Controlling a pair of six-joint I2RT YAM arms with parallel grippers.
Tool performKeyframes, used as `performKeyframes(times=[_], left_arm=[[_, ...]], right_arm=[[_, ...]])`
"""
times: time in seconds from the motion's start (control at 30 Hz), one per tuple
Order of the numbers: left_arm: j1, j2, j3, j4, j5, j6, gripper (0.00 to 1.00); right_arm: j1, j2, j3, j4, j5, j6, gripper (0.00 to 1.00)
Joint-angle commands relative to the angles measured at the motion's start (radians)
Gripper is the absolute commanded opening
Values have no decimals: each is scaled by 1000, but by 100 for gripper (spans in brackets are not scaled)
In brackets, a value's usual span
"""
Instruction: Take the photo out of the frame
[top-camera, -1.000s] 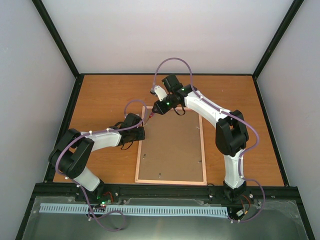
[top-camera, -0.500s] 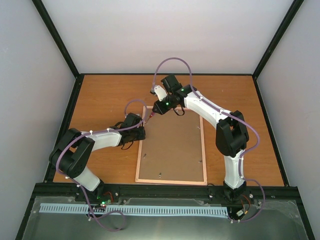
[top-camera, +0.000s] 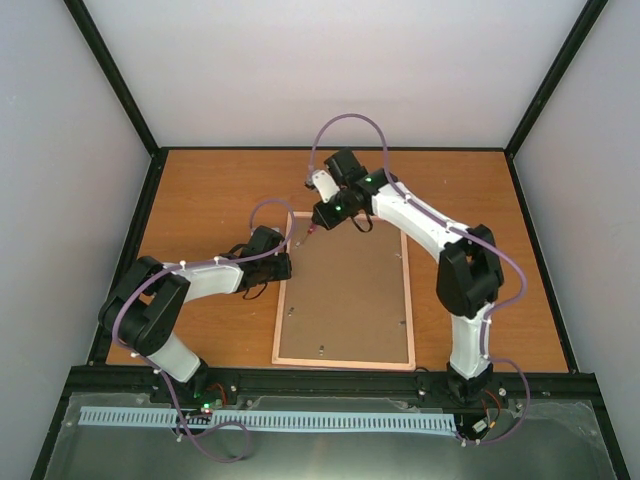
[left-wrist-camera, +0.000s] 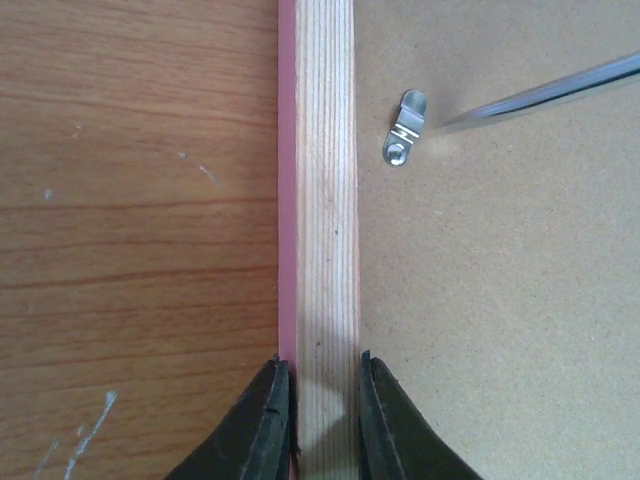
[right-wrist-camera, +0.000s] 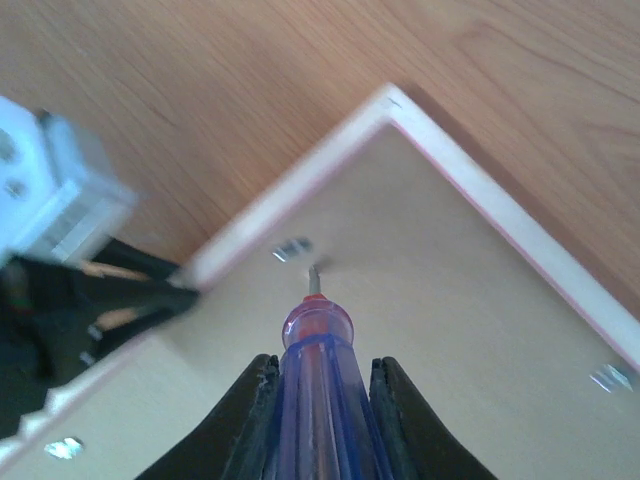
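The frame (top-camera: 345, 300) lies face down on the table, showing its brown hardboard back and pale wood rail with a pink outer edge. The photo is hidden under that back. My left gripper (top-camera: 283, 262) is shut on the frame's left rail (left-wrist-camera: 325, 200), one finger on each side (left-wrist-camera: 325, 375). My right gripper (top-camera: 322, 218) is shut on a purple-handled screwdriver (right-wrist-camera: 318, 335). Its metal tip (right-wrist-camera: 314, 275) points down at the hardboard just beside a small metal clip (right-wrist-camera: 292, 248) near the far left corner. The shaft (left-wrist-camera: 560, 90) shows beside the same clip (left-wrist-camera: 404, 128).
More metal clips sit along the back panel's edges (right-wrist-camera: 610, 377) (right-wrist-camera: 62, 448) (top-camera: 320, 350). Bare wood table (top-camera: 210, 200) lies around the frame, with black posts and pale walls around it. The right arm (top-camera: 430, 230) arches over the frame's far right side.
The right gripper and screwdriver have shifted slightly to the right along the frame's far edge. The left gripper has stayed clamped on the rail.
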Motion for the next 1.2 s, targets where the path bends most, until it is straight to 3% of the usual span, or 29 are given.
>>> performKeyframes(times=[0.0, 0.23, 0.3, 0.47, 0.6, 0.73, 0.83, 1.0, 1.17], left_arm=[[-5, -4, -16, -55, 78, -22, 1], [-4, -19, 3, -76, 65, -28, 1], [-5, -33, 24, -101, 47, -24, 11], [-5, -75, 146, -229, -25, 42, 48], [-5, -51, 278, -265, -42, 142, 64], [-5, 48, 438, -249, -2, 273, 72], [-5, 158, 569, -238, 42, 393, 72], [-5, 316, 718, -200, 177, 686, 65], [-5, 483, 885, -310, 224, 866, 62]], right_arm=[[-55, -192, -128, -14, 205, -53, 3], [-162, -446, -277, -37, 78, -96, 3], [-208, -498, -316, -40, -7, -126, 3], [-301, -708, -545, 49, -100, -211, 3], [-330, -855, -680, 34, -115, -273, 3], [-333, -977, -793, 35, -142, -299, 3], [-333, -1032, -835, 19, -195, -333, 3], [-334, -1066, -868, 31, -254, -339, 3], [-335, -1080, -909, 75, -301, -351, 3]])
